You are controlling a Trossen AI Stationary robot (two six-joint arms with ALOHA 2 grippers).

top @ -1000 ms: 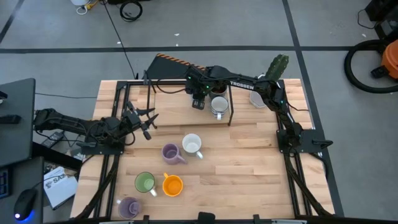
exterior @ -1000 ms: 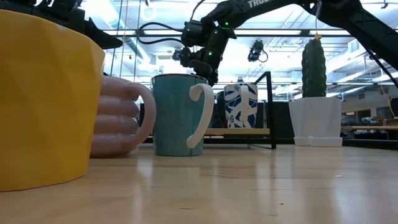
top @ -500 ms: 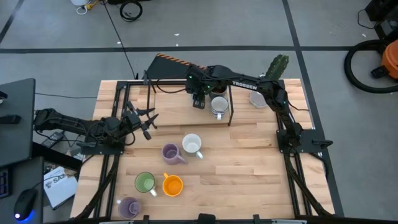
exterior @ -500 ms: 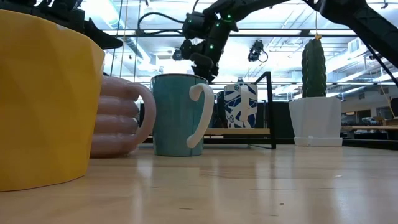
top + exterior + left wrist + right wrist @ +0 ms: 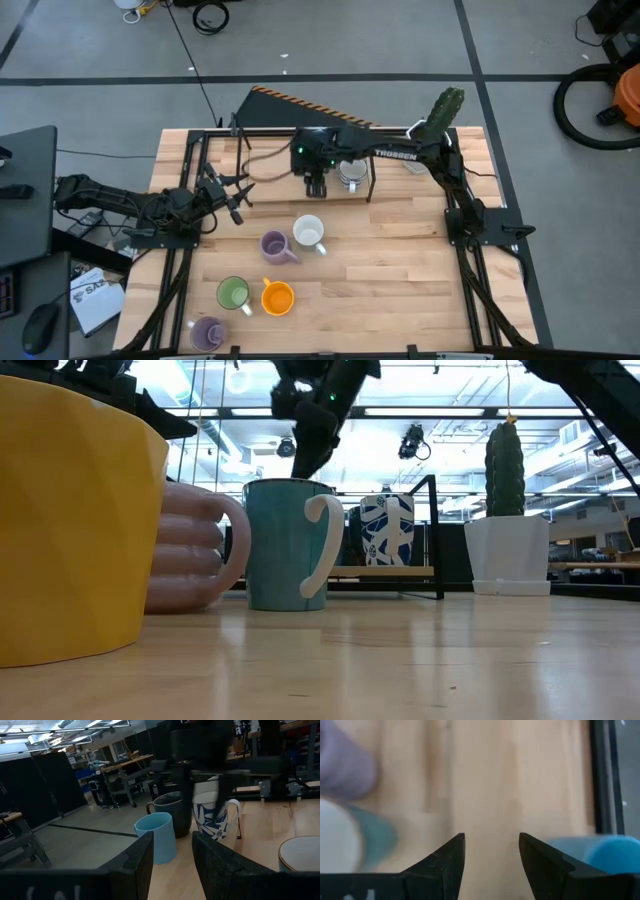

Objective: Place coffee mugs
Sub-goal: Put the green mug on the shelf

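Right pincer (image 5: 316, 186) up off the tabletop (image 5: 400, 270), fingers spread, nothing between them; wrist view shows bare wood through the gap. Just behind it, on the wooden shelf of a black-framed rack (image 5: 370, 175) at the far edge: light blue mug (image 5: 156, 837), dark brown mug (image 5: 172, 813), white mug with blue pattern (image 5: 214, 815), standing close together. Light blue mug right beside the right pincer, apart from it, upright. Looks like three placed.

Left pincer (image 5: 232, 195) parked well to the side near the tabletop's left edge, fingers apart, empty, pointing toward the placed group.

Left to do, nearer than the right pincer: white mug (image 5: 308, 232) closest, purple mug (image 5: 275, 246) touching or just beside it. Further toward the near edge: green mug (image 5: 233, 293) and orange mug (image 5: 277, 297) side by side, second purple mug (image 5: 207, 333) at the near edge. All five upright, loose on open wood.

Judgement: under halfway, three of eight set down, five waiting. Next likely target the white mug, nearest to the right pincer. Cactus pot (image 5: 418, 150) beyond the frame, not part of the job.
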